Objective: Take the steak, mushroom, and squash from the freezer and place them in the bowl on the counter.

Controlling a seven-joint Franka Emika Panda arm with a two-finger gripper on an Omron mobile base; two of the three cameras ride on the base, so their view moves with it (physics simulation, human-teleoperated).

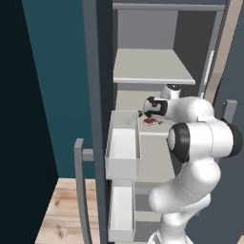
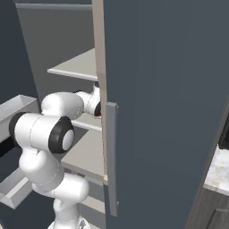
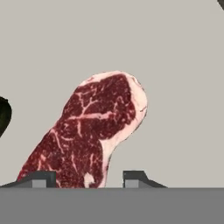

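Note:
The steak (image 3: 96, 127), a red marbled slab with a pale fat edge, lies flat on a pale grey freezer shelf (image 3: 175, 65). My gripper (image 3: 89, 179) hangs right over its lower end. The fingertips stand apart on either side, the left one overlapping the meat and the right one a small gap off it. From the left base view the gripper (image 1: 148, 114) reaches into the freezer (image 1: 152, 66) just above the steak (image 1: 150, 122). A dark green end, probably the squash (image 3: 3, 116), lies beside the steak. A small dark thing to the right of the steak, probably the mushroom, is partly in view; the bowl is out of view.
The open freezer door carries white bins (image 1: 123, 147) and a grey bar handle (image 1: 79, 181) to the left of the arm. A second dark door (image 2: 156, 112) with a handle (image 2: 111, 156) stands close on the right. A strip of marbled counter (image 2: 219, 170) shows beyond it.

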